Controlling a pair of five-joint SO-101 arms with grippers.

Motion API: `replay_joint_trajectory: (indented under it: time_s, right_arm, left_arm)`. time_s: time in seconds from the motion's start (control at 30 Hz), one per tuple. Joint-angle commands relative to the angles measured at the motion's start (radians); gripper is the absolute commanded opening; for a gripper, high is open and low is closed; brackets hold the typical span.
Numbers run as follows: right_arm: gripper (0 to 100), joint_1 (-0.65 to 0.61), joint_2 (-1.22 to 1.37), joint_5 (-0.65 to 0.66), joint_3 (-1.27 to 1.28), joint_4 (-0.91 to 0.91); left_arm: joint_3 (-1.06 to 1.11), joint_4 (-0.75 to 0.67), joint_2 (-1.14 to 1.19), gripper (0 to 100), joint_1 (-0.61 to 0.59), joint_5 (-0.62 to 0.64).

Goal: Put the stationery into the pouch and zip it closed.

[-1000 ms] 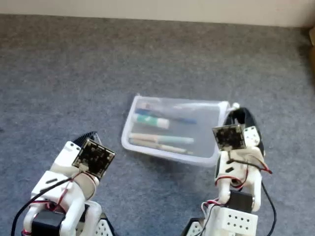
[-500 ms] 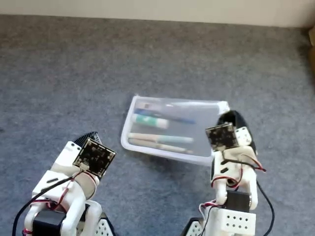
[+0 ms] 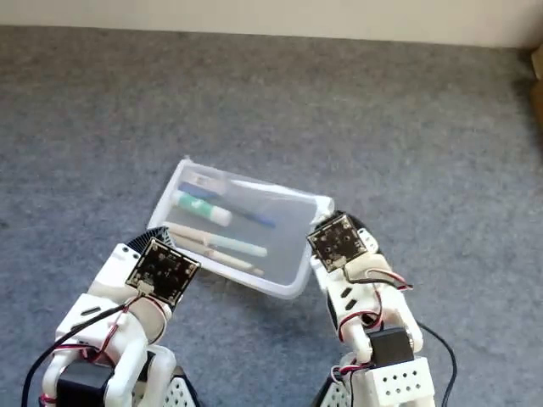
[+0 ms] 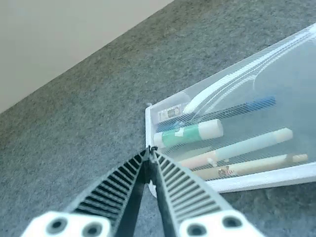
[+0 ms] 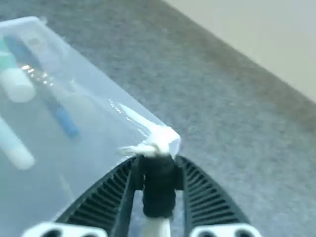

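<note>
The pouch (image 3: 284, 237) corner is just beyond the opening right jaws, hidden overhead by that wrist; left jaws closed, empty.

pouch (image 3: 284, 242): clear, with a fine mesh weave, white border and white zip track.
zipper pull (image 5: 158, 190): black.
contents: blue pen (image 4: 247, 105); green marker (image 4: 187, 135) with white cap; pale teal pen (image 4: 252, 143); cream pencil (image 4: 256, 165).
left gripper (image 4: 149, 150), right gripper (image 5: 157, 160): black ribbed fingers, white bodies.
carpet (image 3: 382, 110): grey, flecked.
wall (image 3: 254, 13): cream.
</note>
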Motion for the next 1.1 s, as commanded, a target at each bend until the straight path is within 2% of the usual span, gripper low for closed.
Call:
replay_joint_trajectory:
  time_s: [0.0, 0.33, 0.53, 0.67, 0.8, 0.9, 1.0, 1.07]
  right_arm:
    - [22.4, -0.024, -0.013, -0.038, -0.018, 0.07]
    - [24.5, -0.022, -0.015, -0.028, -0.191, 0.321]
    - [23.9, -0.021, -0.015, -0.031, -0.208, 0.427]
    - [12.7, -0.021, -0.015, -0.032, -0.202, 0.432]
    - [0.3, -0.021, -0.016, -0.034, -0.202, 0.43]
    - [0.8, -0.021, -0.016, -0.034, -0.2, 0.433]
    - [0.8, -0.015, -0.016, -0.035, -0.199, 0.437]
    - [0.8, 0.018, -0.016, -0.092, -0.199, 0.435]
  left_arm:
    - [0.008, -0.008, -0.007, 0, -0.002, 0.002]
    - [0.041, -0.011, -0.008, 0, -0.002, 0.002]
    - [0.053, -0.011, -0.008, 0, -0.008, 0.002]
    - [0.104, -0.025, -0.01, 0, -0.008, 0.002]
    - [0.188, -0.097, -0.01, 0, -0.03, 0.002]
    - [0.231, -0.158, -0.01, 0, -0.084, 0.005]
    - [0.262, -0.183, -0.01, 0, -0.131, 0.069]
    - [0.272, -0.184, -0.01, 0, -0.145, 0.087]
